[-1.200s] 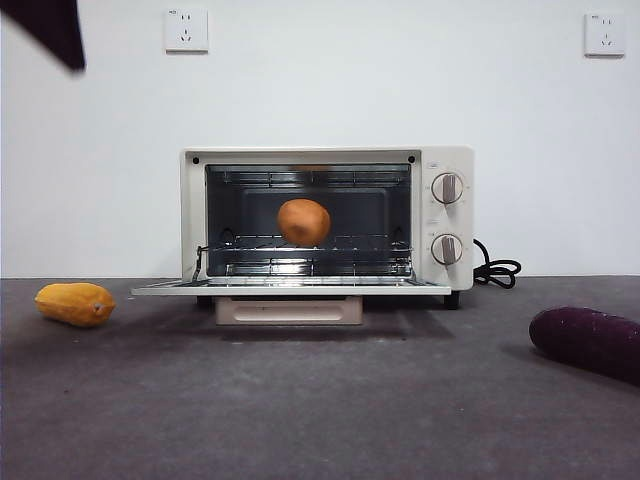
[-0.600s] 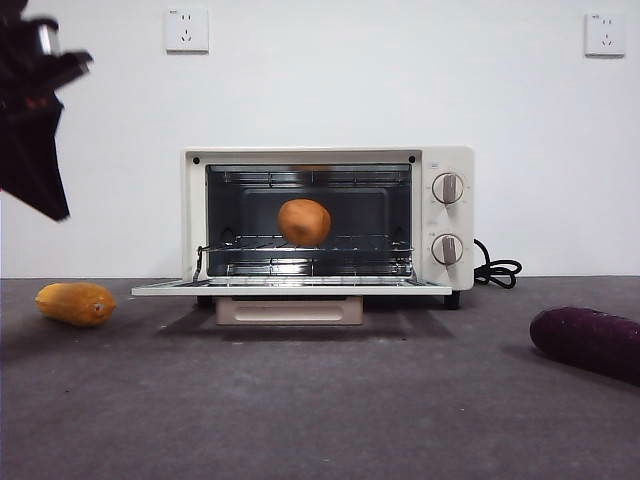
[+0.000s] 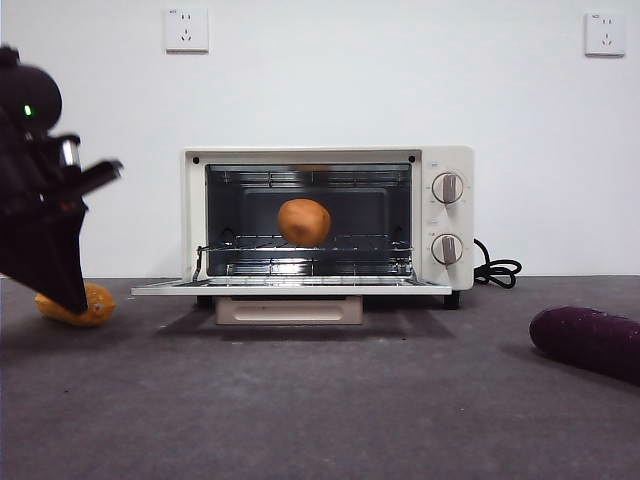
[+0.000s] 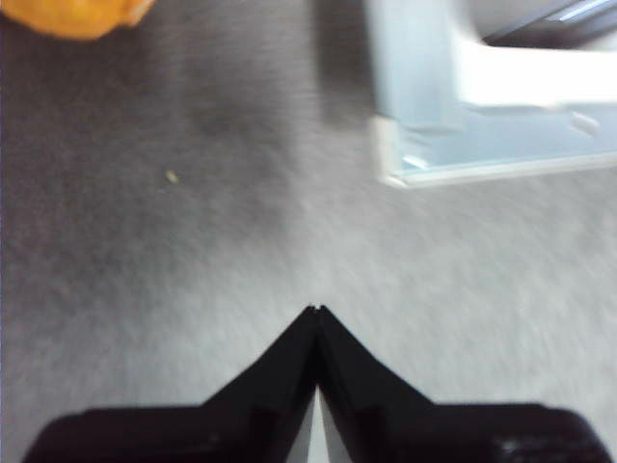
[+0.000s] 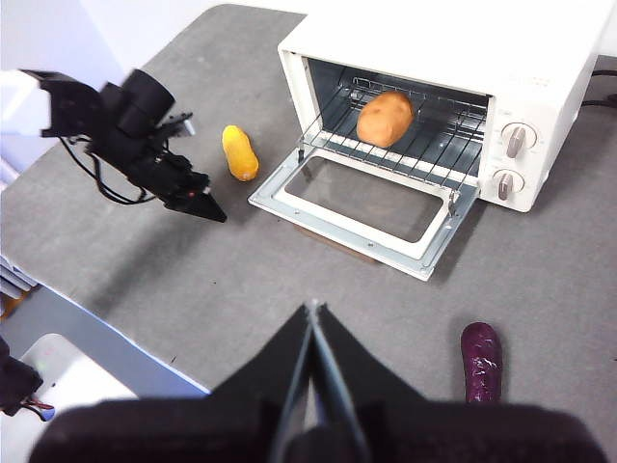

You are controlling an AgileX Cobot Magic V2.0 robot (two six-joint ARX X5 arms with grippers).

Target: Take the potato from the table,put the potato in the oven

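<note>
The potato lies on the wire rack inside the oven, whose door hangs open and flat. The right wrist view shows the same potato in the oven from high above. My left gripper is shut and empty, low over the table, left of the door's corner. In the front view the left gripper covers part of the yellow vegetable. My right gripper is shut, holds nothing, and hangs high above the table's near side.
A ridged yellow-orange vegetable lies left of the oven, close to the left gripper. A long dark purple vegetable lies at the right. A black cord trails from the oven's right side.
The left arm has come down along the left side, from the top corner to just above the table in front of the yellow vegetable. Potato and oven are unchanged.
</note>
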